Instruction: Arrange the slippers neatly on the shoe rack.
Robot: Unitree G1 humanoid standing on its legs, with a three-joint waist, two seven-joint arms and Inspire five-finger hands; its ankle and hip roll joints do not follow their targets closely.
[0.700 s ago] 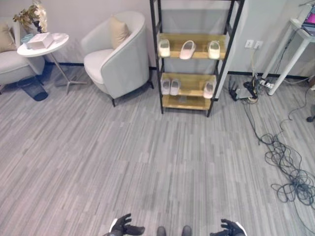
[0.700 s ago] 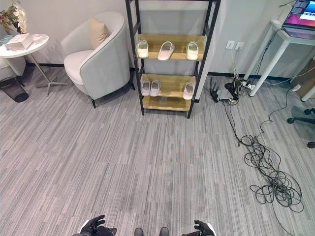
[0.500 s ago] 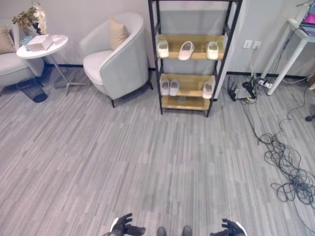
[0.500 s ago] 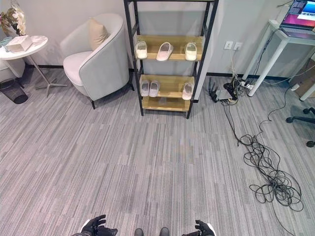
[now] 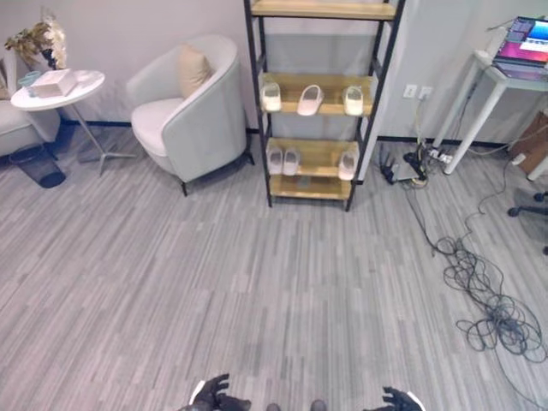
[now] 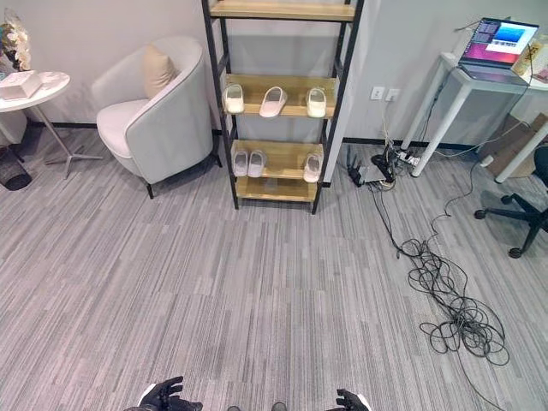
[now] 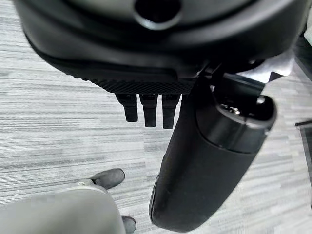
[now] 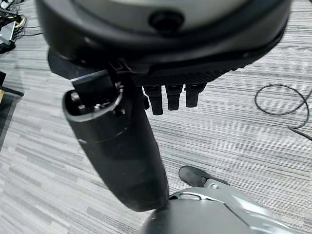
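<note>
Slippers (image 5: 310, 100) sit on the shoe rack (image 5: 318, 83) at the far side of the room, well apart from where I stand: three on the middle wooden shelf, the centre one lying at an angle, and three more on the shelf below, two side by side at its left and one alone at its right. I judge I am at the approach step, nothing picked up yet. My left hand (image 5: 211, 396) hangs low at the near edge with its fingers relaxed and apart, holding nothing; its wrist view shows the fingers (image 7: 148, 108) straight over bare floor. My right hand (image 5: 396, 400) hangs likewise at the near right, fingers (image 8: 175, 97) loose and empty. The next move, as I see it, calls for walking straight across to the rack until the shelves are in reach, then squaring the tilted slipper with its neighbours and bringing the lone one on the lower shelf into line. The floor (image 5: 257, 282) is grey striped planking, open between me and the rack. A pale armchair (image 5: 193, 116) with a cushion stands just left of the rack, a round white side table (image 5: 60, 86) farther left, and on the right a tangle of cables (image 5: 492, 308) lies on the floor near a white desk (image 6: 467, 81) carrying a laptop (image 6: 501, 38); I would keep my path left of that tangle.
</note>
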